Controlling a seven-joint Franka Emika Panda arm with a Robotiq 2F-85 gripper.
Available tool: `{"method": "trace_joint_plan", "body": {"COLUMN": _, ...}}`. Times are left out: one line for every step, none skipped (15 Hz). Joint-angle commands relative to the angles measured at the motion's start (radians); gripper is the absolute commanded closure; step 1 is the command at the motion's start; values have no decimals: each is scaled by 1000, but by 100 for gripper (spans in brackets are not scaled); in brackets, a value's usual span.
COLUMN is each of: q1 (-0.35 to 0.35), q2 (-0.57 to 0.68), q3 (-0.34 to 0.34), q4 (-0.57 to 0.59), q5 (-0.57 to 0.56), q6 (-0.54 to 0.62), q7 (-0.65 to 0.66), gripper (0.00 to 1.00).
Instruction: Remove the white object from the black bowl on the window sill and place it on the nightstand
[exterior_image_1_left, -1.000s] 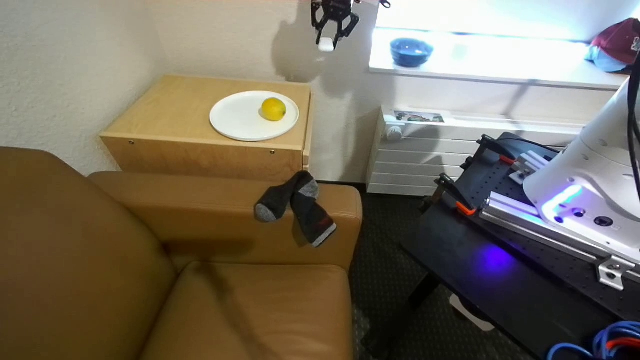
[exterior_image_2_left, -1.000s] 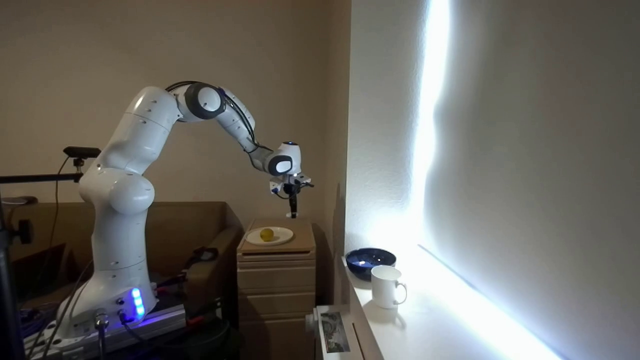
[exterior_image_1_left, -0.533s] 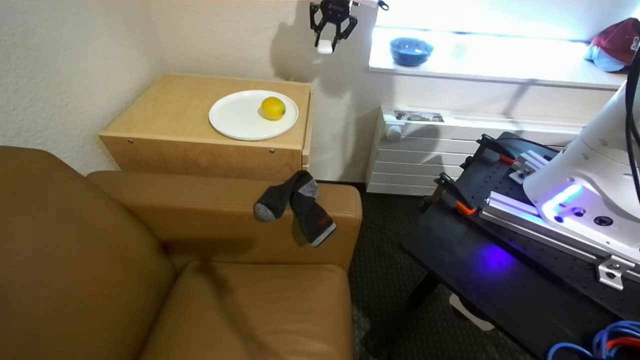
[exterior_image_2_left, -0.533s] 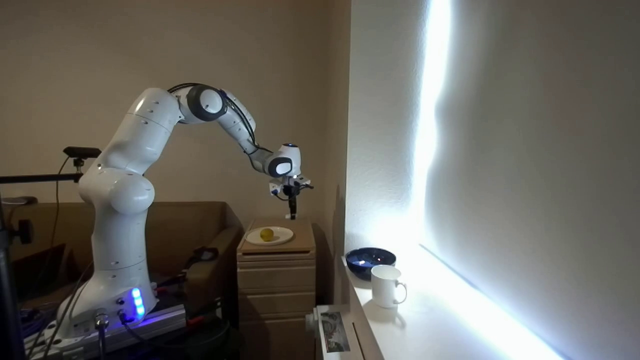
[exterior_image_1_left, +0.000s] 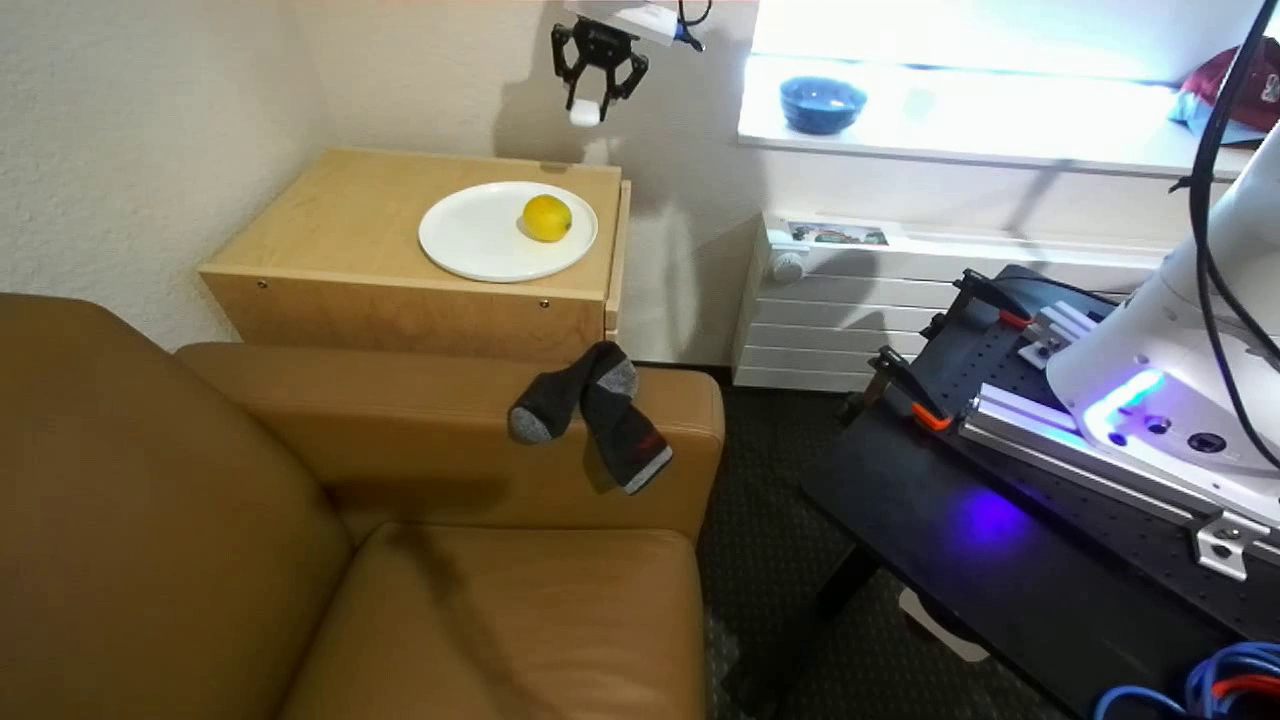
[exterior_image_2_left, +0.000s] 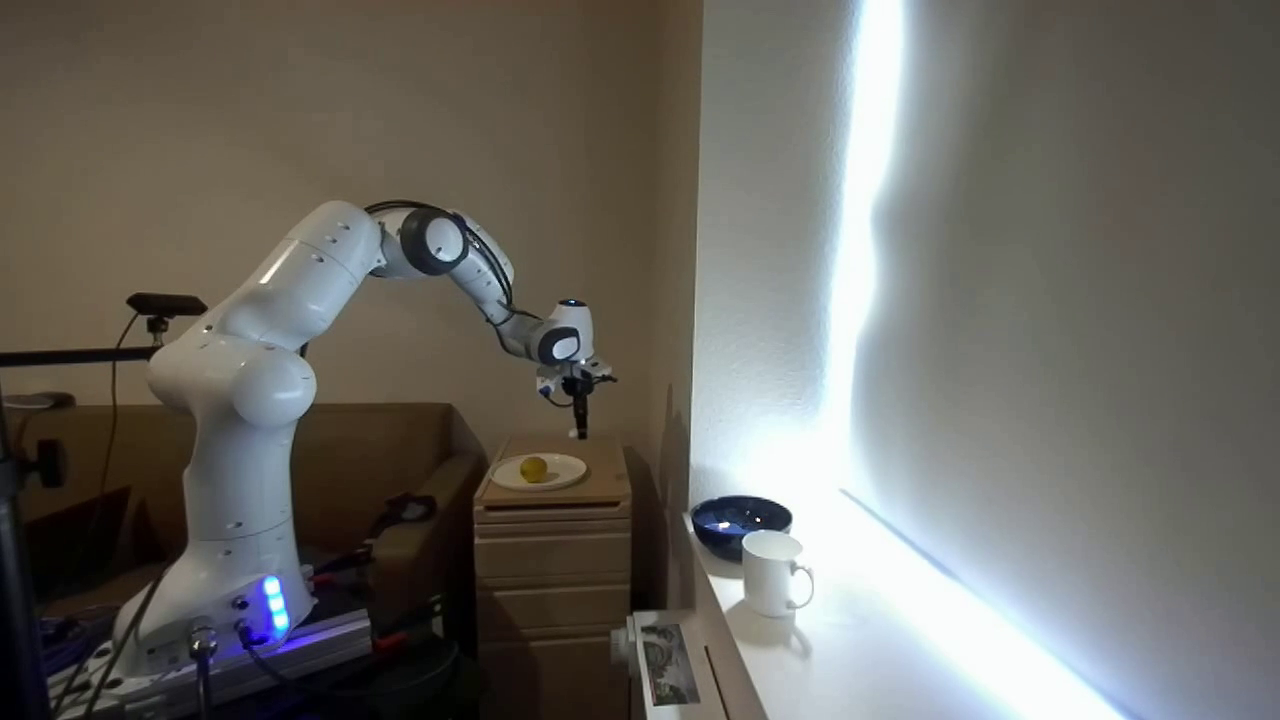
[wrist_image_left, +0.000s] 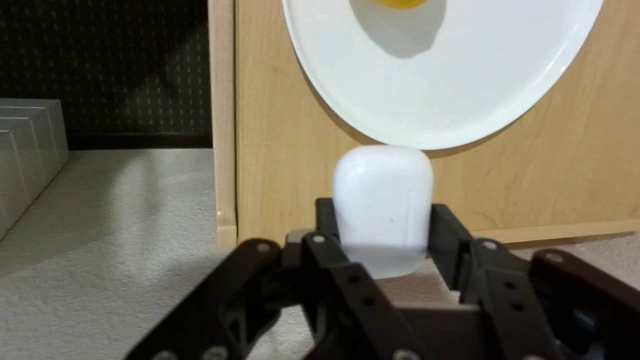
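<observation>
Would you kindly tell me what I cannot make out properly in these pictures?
Yellow fruit and white plate: wrist view, both cut off by the top edge.
Black bowl: in an exterior view, its lower right part is hidden behind the white mug.
Cap: in an exterior view, crossed by a black cable and cut off by the right edge.
White object: in an exterior view, too small to tell its shape.

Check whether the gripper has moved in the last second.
Yes: in an exterior view, the gripper has shifted leftward in the picture, farther from the black bowl.
</observation>
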Motion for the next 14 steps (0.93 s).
{"method": "trace_joint_plan", "body": {"q1": 42, "q2": 66, "q3": -50, "q4": 87, "q5": -44, "q6": -26, "q7": 122, "gripper": 76}}
{"method": "trace_joint_plan", "body": {"q1": 27, "q2": 42, "q3": -24, "q4": 43, "q5": -37, "q6": -2, "q7": 83, "gripper": 51}}
{"method": "trace_joint_plan", "body": {"q1": 32, "q2": 54, "q3": -28, "q4": 56, "q5": -40, "q6": -2, "q7": 102, "gripper": 51}}
{"method": "trace_joint_plan", "body": {"q1": 32, "q2": 59, "q3": -29, "q4": 62, "q5": -40, "q6": -2, "q7": 108, "gripper": 51}}
{"method": "trace_joint_plan", "body": {"q1": 32, "q2": 60, "q3": -31, "q4": 65, "q5": -40, "q6": -2, "q7": 109, "gripper": 76}}
{"method": "trace_joint_plan", "body": {"q1": 35, "q2": 92, "q3": -45, "q4": 90, "q5": -48, "q6": 1, "q7": 124, "gripper": 76}}
{"method": "trace_joint_plan", "body": {"q1": 43, "q2": 120, "q3": -61, "q4": 106, "q5": -60, "q6": 26, "q7": 139, "gripper": 76}}
{"method": "trace_joint_plan", "body": {"q1": 40, "q2": 142, "q3": -63, "q4": 121, "q5": -60, "q6": 41, "q7": 141, "gripper": 76}}
{"method": "trace_joint_plan", "body": {"q1": 42, "q2": 167, "q3": -70, "q4": 136, "q5": -66, "q6": 66, "q7": 149, "gripper": 76}}
{"method": "trace_joint_plan", "body": {"q1": 42, "q2": 187, "q3": -75, "q4": 150, "q5": -68, "q6": 85, "q7": 156, "gripper": 76}}
{"method": "trace_joint_plan", "body": {"q1": 43, "q2": 209, "q3": -81, "q4": 167, "q5": -68, "q6": 104, "q7": 164, "gripper": 76}}
{"method": "trace_joint_plan", "body": {"q1": 41, "q2": 231, "q3": -84, "q4": 185, "q5": -65, "q6": 125, "q7": 168, "gripper": 76}}
{"method": "trace_joint_plan", "body": {"q1": 38, "q2": 254, "q3": -84, "q4": 206, "q5": -58, "q6": 138, "q7": 173, "gripper": 76}}
{"method": "trace_joint_plan", "body": {"q1": 28, "q2": 274, "q3": -75, "q4": 228, "q5": -45, "q6": 133, "q7": 174, "gripper": 76}}
